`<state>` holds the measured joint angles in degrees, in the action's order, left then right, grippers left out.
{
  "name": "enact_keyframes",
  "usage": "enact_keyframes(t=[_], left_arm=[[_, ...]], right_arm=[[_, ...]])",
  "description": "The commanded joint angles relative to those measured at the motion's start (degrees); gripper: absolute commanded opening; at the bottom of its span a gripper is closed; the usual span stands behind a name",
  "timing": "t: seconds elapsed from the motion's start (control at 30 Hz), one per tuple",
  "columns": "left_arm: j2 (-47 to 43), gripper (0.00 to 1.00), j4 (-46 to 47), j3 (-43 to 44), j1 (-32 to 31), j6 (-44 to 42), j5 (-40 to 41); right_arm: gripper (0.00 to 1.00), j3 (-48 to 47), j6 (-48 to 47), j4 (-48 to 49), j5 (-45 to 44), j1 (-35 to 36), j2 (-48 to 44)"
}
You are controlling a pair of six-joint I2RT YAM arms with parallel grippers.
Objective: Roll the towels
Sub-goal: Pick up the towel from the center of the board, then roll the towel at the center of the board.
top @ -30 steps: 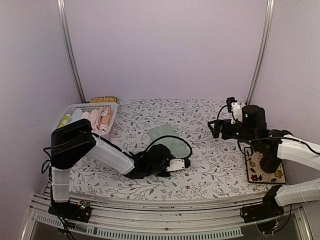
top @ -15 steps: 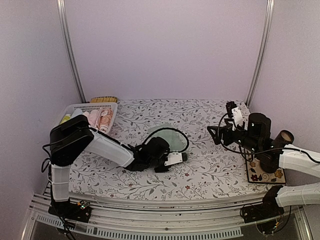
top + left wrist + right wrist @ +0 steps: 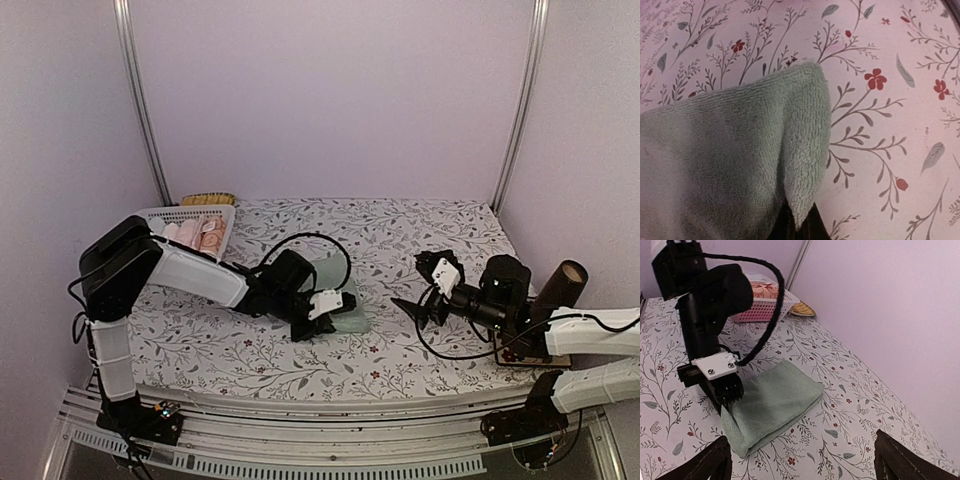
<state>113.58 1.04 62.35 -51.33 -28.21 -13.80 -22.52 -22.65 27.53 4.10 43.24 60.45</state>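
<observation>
The pale mint green towel (image 3: 348, 318) (image 3: 775, 397) lies folded over on the flowered table, near its middle. My left gripper (image 3: 332, 306) (image 3: 725, 407) (image 3: 797, 227) is shut on the towel's near corner, and the cloth (image 3: 730, 150) drapes down from the pinch. My right gripper (image 3: 413, 283) (image 3: 801, 437) hovers open just right of the towel, facing it, with nothing between its fingers. Orange-salmon towels (image 3: 203, 236) (image 3: 762, 290) sit rolled in the white basket.
The white lattice basket (image 3: 160, 213) (image 3: 757, 315) stands at the back left, with a yellow brush (image 3: 207, 199) behind it. A flowered mat (image 3: 530, 352) and a brown tube (image 3: 565, 280) are at the right edge, by the right arm.
My left gripper has closed on the green towel's corner and drawn it left, folding the cloth over. The right arm has dropped lower and swung left toward the towel.
</observation>
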Motion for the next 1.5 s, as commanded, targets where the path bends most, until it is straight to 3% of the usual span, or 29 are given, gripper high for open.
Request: enact_keyframes(t=[0.0,0.3,0.57,1.07,1.17,1.4,1.47], left_arm=[[-2.2,0.00,-7.3,-1.3,4.0,6.1,-19.9],[3.0,0.00,-11.5,1.2,9.8,9.0,-32.7],[7.7,0.00,-13.8,3.8,11.6,10.1,-36.2],[8.2,0.00,-17.2,4.1,11.8,7.3,-37.3],[8.1,0.00,-17.7,4.0,11.8,7.0,-36.8],[6.6,0.01,-17.3,3.0,11.9,7.2,-36.3],[4.9,0.01,-15.7,1.3,11.9,7.9,-36.1]], right_arm=[[0.98,1.7,-13.2,5.2,5.8,5.1,2.4],[0.90,0.0,-21.8,4.4,15.8,8.8,12.3],[0.83,-7.0,-27.2,2.9,10.4,12.4,26.1],[0.82,-16.0,-38.4,1.5,6.8,12.9,42.7],[0.74,-17.3,-38.2,1.0,6.6,12.5,44.3],[0.24,-19.9,-35.2,-4.2,6.9,10.8,44.4],[0.16,-21.1,-33.0,-6.6,8.2,10.2,44.1]])
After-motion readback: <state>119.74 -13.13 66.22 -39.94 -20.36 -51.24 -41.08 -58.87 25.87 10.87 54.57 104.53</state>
